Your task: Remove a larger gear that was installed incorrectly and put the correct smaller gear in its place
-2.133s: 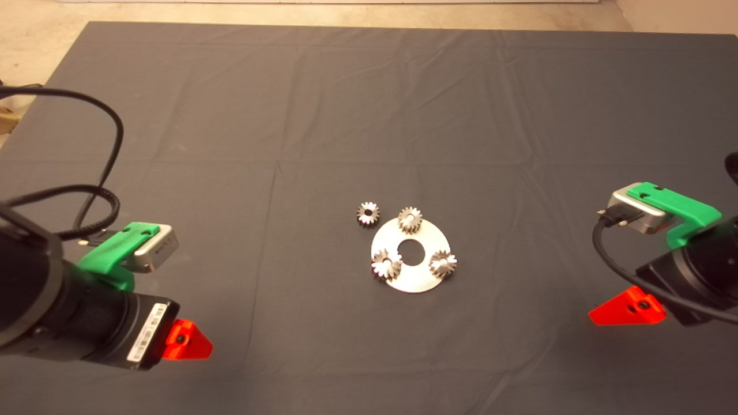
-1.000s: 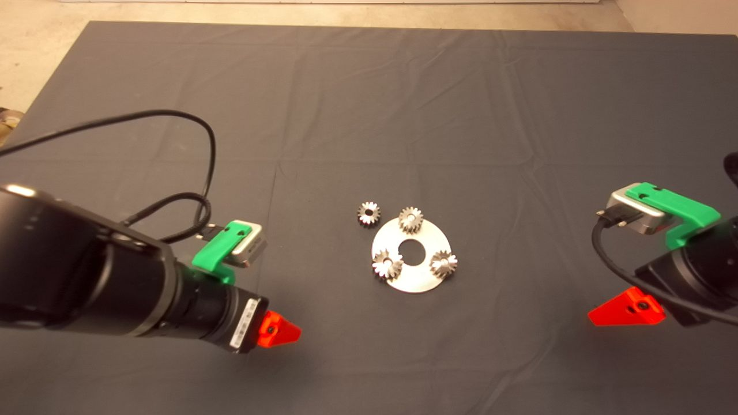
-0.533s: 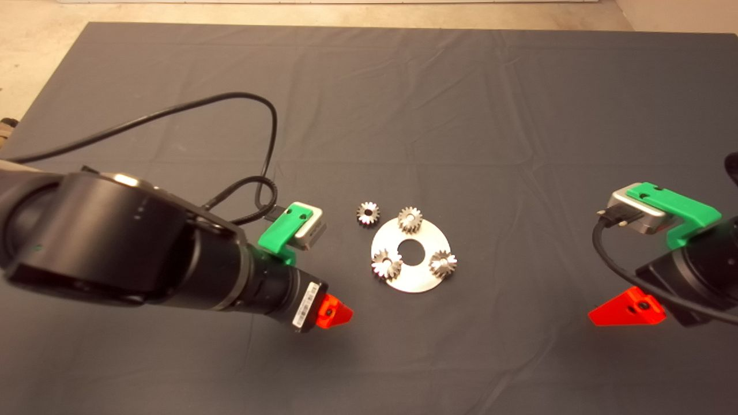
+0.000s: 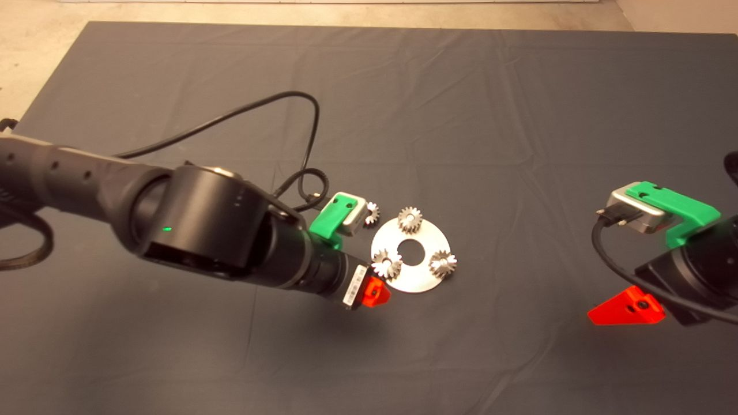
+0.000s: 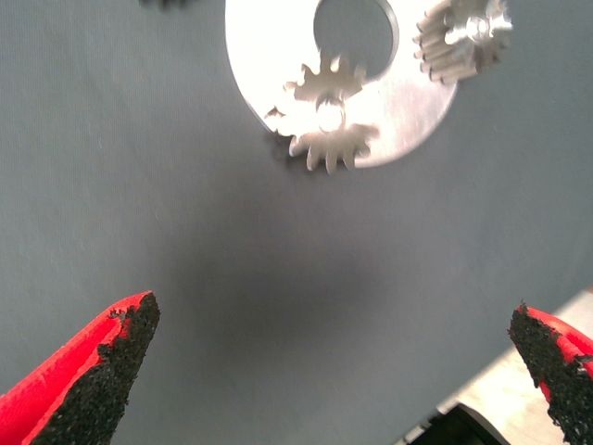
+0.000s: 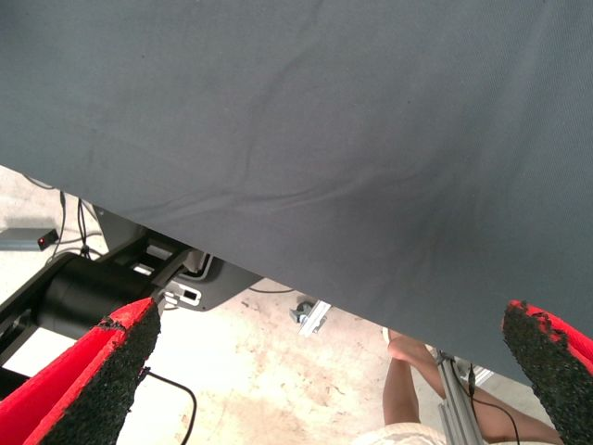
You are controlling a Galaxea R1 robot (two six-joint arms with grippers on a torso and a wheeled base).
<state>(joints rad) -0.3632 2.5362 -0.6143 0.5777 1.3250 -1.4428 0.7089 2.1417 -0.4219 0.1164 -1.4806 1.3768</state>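
Head view, left: left claw point(image 4: 375, 292) poised just short of the plate point(image 4: 424, 276), spread wide, gripping nothing. Just off the plate's far-left rim, on the desk: the smaller gear point(image 4: 372, 213), half hidden by the wrist camera. On the plate's near-left edge, straight ahead of the claw: the larger gear point(image 5: 326, 119). Probably solid steel, so dense, rigid, slick; best pinched across opposite tooth tips. Well right of the plate: right claw point(image 4: 625, 305), parked, also open.

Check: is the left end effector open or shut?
Open: the left end effector shows its fingers spread wide, nothing between them.
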